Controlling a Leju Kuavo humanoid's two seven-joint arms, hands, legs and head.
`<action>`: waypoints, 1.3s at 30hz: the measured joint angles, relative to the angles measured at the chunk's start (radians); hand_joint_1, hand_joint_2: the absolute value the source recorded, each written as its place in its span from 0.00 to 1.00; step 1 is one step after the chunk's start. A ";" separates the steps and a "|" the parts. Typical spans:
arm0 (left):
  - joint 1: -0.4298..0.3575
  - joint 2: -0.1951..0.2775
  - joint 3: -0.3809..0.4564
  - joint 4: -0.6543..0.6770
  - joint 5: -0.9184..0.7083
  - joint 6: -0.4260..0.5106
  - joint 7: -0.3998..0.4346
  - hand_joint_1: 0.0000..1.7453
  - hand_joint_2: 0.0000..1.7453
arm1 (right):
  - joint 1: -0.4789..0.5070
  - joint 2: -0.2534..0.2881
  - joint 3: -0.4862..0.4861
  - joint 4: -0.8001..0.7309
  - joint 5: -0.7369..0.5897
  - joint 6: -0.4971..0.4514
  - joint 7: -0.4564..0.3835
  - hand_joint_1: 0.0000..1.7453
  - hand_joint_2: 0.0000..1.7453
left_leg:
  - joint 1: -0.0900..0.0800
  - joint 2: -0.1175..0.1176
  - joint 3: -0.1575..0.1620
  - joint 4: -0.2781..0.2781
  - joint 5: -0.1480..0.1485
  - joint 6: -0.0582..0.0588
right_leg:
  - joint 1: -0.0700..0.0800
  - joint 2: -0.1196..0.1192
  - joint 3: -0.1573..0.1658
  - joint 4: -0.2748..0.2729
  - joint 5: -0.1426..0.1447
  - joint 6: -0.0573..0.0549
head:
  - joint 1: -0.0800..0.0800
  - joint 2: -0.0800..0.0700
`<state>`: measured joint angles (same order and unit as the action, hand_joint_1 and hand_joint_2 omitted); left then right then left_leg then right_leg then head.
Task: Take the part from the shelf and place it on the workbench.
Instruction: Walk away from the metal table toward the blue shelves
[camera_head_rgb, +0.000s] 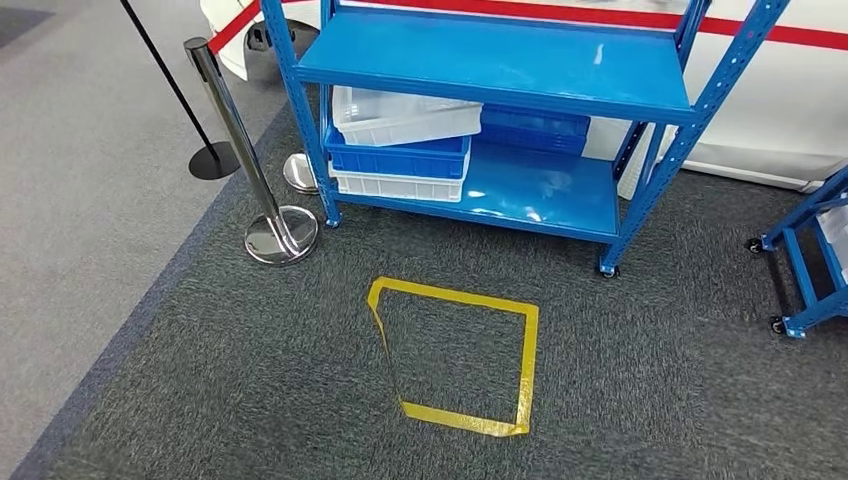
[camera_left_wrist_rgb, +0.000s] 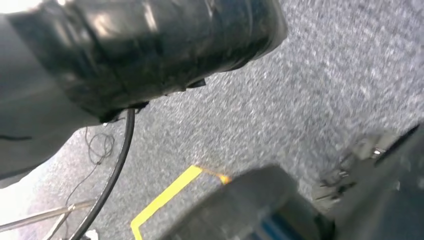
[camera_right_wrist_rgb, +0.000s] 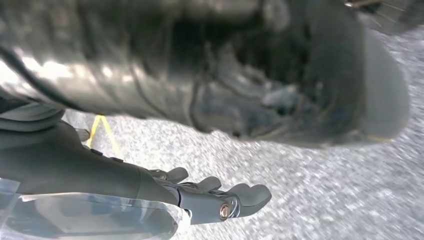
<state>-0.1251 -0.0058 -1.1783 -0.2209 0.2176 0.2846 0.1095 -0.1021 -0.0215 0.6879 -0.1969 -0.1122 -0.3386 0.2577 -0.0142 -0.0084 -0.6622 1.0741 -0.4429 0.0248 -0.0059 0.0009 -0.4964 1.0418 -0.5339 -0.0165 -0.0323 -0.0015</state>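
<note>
At nine o'clock stand two chrome stanchions (camera_head_rgb: 262, 180); at twelve, the blue shelf (camera_head_rgb: 500, 70), whose lower tier carries stacked white and blue bins (camera_head_rgb: 402, 140). Which item is the part cannot be told; a bin, if that, looks light, stiff and smooth-walled, best taken by its rim. At six lies a yellow tape square (camera_head_rgb: 455, 350) on carpet. The right hand (camera_right_wrist_rgb: 200, 192) hangs with fingers loosely extended, holding nothing; the left hand (camera_left_wrist_rgb: 260, 205) is too blurred to tell.

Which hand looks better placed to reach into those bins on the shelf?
Probably the left: the stacked bins sit toward the left of the shelf. Both arms hang over carpet.
</note>
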 joint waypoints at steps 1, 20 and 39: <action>0.001 0.001 0.000 0.000 0.000 0.000 0.000 0.00 0.00 | -0.001 0.001 0.001 0.000 -0.001 0.001 -0.001 0.00 0.00 | -0.004 -0.001 0.006 -0.022 0.005 0.006 | 0.001 0.001 0.007 0.003 -0.006 0.005 | 0.000 0.000; -0.003 0.001 0.000 0.000 -0.002 0.002 -0.007 0.00 0.00 | 0.004 0.002 0.004 0.002 -0.014 0.019 -0.016 0.00 0.00 | 0.000 -0.012 0.150 -0.006 -0.093 -0.003 | 0.002 0.002 -0.108 0.005 0.089 -0.004 | 0.000 0.000; -0.002 0.001 0.001 0.000 -0.002 0.003 -0.012 0.00 0.00 | -0.006 0.001 0.004 0.001 -0.014 0.031 -0.019 0.00 0.00 | 0.009 0.001 0.072 -0.039 -0.026 0.033 | -0.003 0.002 -0.092 0.211 -0.095 0.037 | 0.004 0.000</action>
<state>-0.1270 -0.0051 -1.1776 -0.2209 0.2152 0.2876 0.0970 -0.1083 -0.0202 0.6920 -0.1957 -0.1258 -0.3072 0.2391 -0.0053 -0.0077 -0.5907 1.0349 -0.4689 0.0580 -0.0093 0.0033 -0.5881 1.2526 -0.6292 0.0210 -0.0284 -0.0015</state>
